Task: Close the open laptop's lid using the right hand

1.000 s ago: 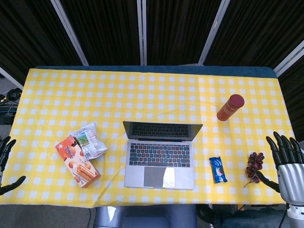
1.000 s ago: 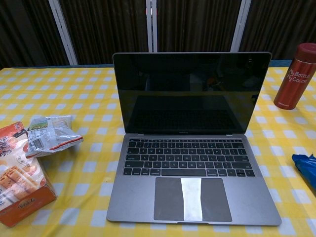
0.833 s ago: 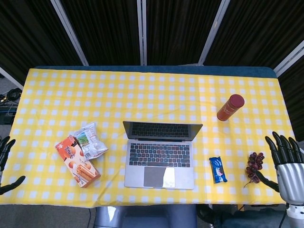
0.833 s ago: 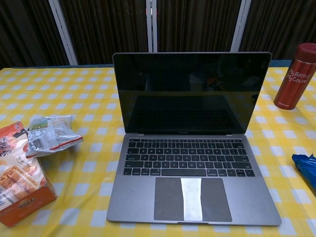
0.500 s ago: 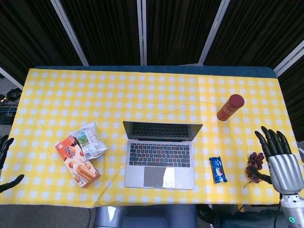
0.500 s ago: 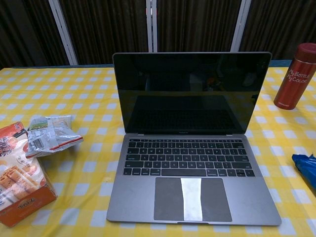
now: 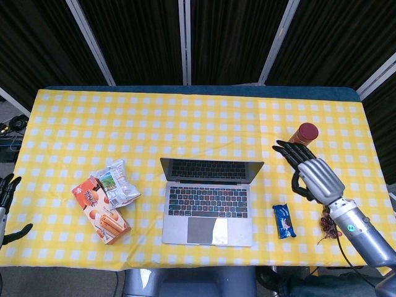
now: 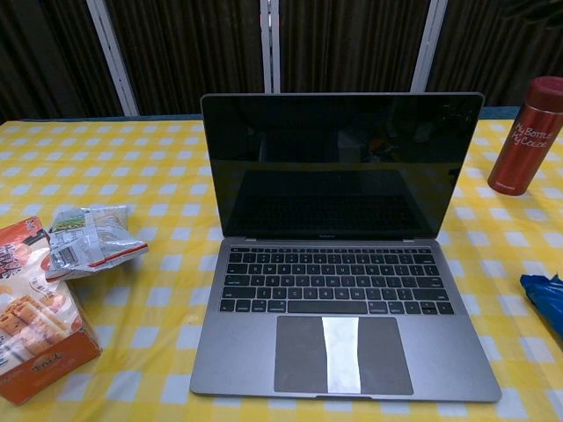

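A grey laptop sits open near the table's front edge, its dark screen upright and facing me. My right hand hovers over the table to the right of the laptop, fingers half curled and holding nothing, clear of the lid. Its fingers just show in the top right corner of the chest view. At the far left edge of the head view my left hand hangs beside the table, fingers apart and empty.
A red bottle stands just behind my right hand. A blue snack packet and a bunch of dark grapes lie front right. An orange biscuit box and a crinkled snack bag lie left of the laptop.
My right hand has swung from the table's right front corner up and leftward, now over the table near the red bottle. The laptop and left hand have not moved.
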Controlling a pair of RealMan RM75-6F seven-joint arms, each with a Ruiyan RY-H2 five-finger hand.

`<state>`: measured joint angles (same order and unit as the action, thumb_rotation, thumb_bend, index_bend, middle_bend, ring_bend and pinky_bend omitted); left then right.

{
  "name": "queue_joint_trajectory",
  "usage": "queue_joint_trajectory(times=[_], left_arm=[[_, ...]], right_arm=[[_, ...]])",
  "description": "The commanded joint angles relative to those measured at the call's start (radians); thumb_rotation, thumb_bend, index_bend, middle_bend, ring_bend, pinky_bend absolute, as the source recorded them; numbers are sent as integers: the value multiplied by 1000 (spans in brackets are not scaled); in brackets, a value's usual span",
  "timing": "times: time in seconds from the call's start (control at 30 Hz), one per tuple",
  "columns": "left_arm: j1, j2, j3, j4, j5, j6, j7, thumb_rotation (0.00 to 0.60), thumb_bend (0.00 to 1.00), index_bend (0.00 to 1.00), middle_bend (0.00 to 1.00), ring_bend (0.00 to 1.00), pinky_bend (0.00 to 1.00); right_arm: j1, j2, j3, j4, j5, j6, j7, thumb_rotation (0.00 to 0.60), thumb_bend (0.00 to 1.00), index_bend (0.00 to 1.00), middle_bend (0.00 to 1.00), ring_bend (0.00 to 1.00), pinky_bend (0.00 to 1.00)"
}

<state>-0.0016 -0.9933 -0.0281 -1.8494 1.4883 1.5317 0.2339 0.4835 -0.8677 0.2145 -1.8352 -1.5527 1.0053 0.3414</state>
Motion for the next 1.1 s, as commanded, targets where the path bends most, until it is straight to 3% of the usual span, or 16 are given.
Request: queue_joint_trajectory(times=[0.03, 0.27, 0.6, 0.83, 1.1], left_arm=[[-7, -5, -4, 3, -11, -9, 8, 600, 0, 0, 0, 0, 0], [-10, -4, -5, 4, -17, -12, 0, 600, 0, 0, 0, 0, 0], [-11, -4, 3, 7, -10, -14, -7, 600, 0, 0, 0, 0, 0], [-12, -4, 4, 7, -14, -15, -6, 600, 0, 0, 0, 0, 0], [-15, -5, 4, 5, -20, -18, -2, 600, 0, 0, 0, 0, 0]], right_arm=[[103, 10, 40, -30, 104, -156, 16, 600, 1000, 62, 106, 13, 42], [217, -47, 60, -45, 284, -299, -58, 600, 1000, 94, 170, 105, 147], [289, -112, 38, -58, 459, -308, -227, 600, 1000, 112, 224, 155, 209], [308, -124, 24, -74, 501, -301, -273, 600, 1000, 148, 271, 200, 234], [300, -102, 13, -120, 469, -306, -262, 600, 1000, 170, 291, 218, 241]])
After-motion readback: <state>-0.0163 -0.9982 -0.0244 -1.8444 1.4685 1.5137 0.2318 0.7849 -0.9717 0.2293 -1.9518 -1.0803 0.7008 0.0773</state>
